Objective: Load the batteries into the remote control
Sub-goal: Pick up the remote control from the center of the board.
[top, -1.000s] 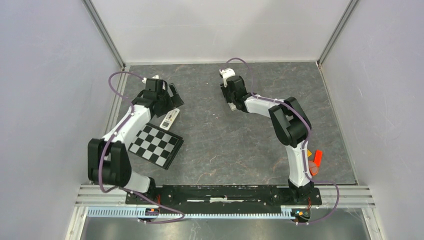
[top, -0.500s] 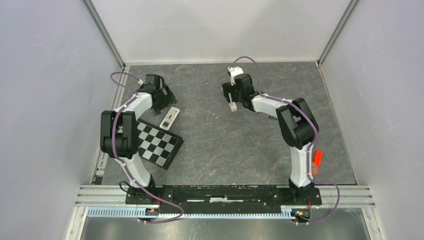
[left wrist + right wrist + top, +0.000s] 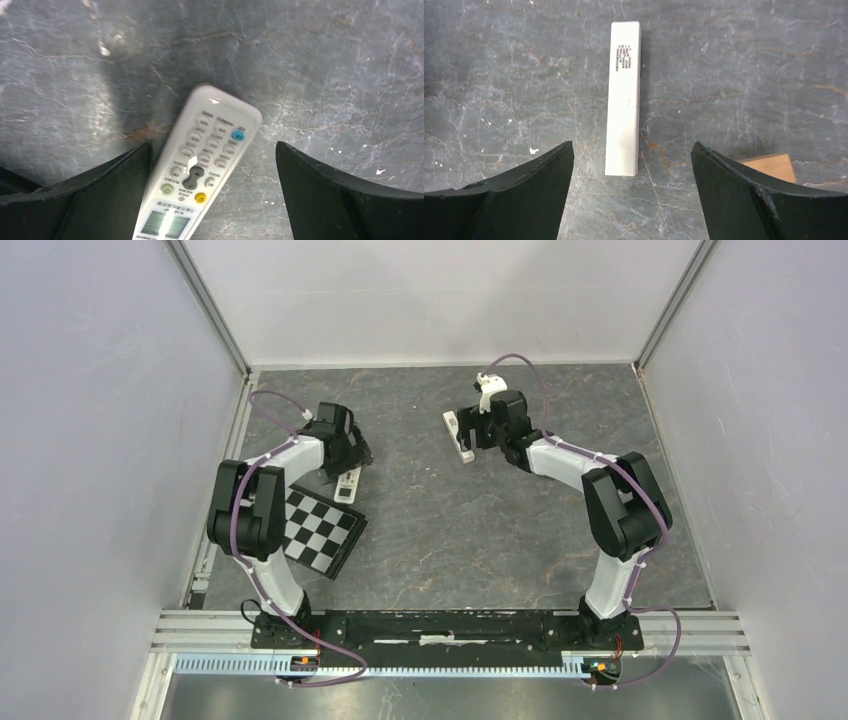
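Both pincers spread wide over white objects on the surface (image 3: 450,530)

The left pincer (image 3: 212,150) hangs with jaws wide either side of the remote control (image 3: 200,165), which lies buttons up near the surface's left edge, just beside the checkered board (image 3: 315,530). The right pincer (image 3: 631,147), also wide and holding nothing, straddles a long white bar (image 3: 624,100) toward the far edge, with a brown block (image 3: 771,167) near it.

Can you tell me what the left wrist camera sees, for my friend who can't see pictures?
A white remote control lies buttons-up on a dark grey, scratched table, between the two wide-open black fingers of the left end effector. It has one blue, one green and one yellow button, and a small screen at its near end.
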Available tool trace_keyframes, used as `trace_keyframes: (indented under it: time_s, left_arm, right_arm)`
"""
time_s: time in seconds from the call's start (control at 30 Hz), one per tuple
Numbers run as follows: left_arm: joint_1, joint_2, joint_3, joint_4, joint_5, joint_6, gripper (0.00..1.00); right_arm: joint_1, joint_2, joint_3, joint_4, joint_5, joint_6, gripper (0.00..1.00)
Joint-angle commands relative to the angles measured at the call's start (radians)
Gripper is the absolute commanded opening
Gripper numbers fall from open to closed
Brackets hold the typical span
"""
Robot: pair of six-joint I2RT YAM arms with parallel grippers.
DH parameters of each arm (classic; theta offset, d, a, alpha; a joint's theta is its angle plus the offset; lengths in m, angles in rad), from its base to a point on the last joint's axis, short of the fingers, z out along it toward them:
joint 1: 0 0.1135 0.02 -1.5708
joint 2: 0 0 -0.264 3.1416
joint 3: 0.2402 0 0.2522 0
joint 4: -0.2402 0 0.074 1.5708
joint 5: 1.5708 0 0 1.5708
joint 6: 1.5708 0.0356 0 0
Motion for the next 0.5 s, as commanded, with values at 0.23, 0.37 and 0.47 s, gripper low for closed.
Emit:
trace_keyframes:
  time_s: [0.23,0.37,0.47]
  left_arm:
    - [-0.195,0.03,0.028,-0.181,-0.286,0.068,0.93]
    - [-0.209,0.042,0.032,-0.195,-0.311,0.044,0.74]
    - [-0.222,0.038,0.031,-0.181,-0.276,0.041,0.6]
  right_arm:
    - [-0.001,-0.114,-0.11,0.006,-0.011,0.041,0.9]
    - [-0.003,-0.15,-0.149,0.004,-0.025,0.063,0.89]
    - [-0.002,-0.183,-0.184,0.006,-0.057,0.082,0.88]
